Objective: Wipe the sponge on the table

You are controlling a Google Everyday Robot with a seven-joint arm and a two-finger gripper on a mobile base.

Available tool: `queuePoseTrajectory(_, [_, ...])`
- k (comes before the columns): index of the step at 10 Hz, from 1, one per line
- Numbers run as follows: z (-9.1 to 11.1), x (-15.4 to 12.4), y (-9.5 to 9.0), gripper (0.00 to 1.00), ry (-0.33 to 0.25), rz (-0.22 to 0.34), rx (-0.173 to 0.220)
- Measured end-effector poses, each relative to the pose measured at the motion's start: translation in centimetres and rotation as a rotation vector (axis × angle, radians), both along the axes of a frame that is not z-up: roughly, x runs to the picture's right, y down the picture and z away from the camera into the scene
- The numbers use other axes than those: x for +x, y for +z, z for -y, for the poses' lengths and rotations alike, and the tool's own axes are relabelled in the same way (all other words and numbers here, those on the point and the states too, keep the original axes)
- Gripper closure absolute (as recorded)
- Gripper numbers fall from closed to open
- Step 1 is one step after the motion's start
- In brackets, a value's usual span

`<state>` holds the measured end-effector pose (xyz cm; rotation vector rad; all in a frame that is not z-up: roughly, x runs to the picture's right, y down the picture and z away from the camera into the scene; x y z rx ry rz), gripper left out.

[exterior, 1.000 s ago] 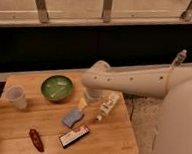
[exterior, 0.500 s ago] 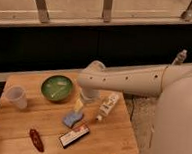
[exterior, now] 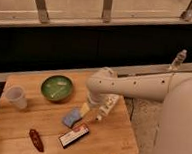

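Observation:
The light-blue sponge [exterior: 71, 117] lies on the wooden table [exterior: 20, 123], just right of the table's middle. My gripper [exterior: 86, 109] hangs from the white arm [exterior: 134, 87], which reaches in from the right. It sits above the sponge's upper right corner. The gripper's tip is partly hidden by the arm's wrist, and I cannot make out whether it touches the sponge.
A green bowl [exterior: 56, 87] stands behind the sponge and a clear plastic cup [exterior: 16, 97] at the left. A flat black-and-white box with a red edge [exterior: 74, 135] lies in front of the sponge, with a dark red object [exterior: 36, 139] to its left. A white bottle [exterior: 107, 105] lies under the arm.
The arm has moved slightly down and right, keeping the gripper above the sponge's right corner. The sponge and other items have stayed in place.

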<state>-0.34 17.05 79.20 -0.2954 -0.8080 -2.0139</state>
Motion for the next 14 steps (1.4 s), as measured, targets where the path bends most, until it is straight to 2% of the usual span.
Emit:
queuePoseTrajectory(1, [-0.1, -0.9, 0.7, 0.2, -0.004, 0.014, -0.011])
queuePoseTrajectory(4, [0.7, -6.2, 2.9, 0.2, -0.054, 0.08, -0.039])
queuePoseTrajectory(6, [1.2, -9.5, 3.8, 0.2, -0.088, 0.152, -0.041])
queuePoseTrajectory(11, [1.0, -9.7, 4.0, 0.2, -0.087, 0.157, -0.047])
queuePoseTrajectory(14, [-0.9, -9.4, 5.4, 0.2, -0.072, 0.154, -0.067])
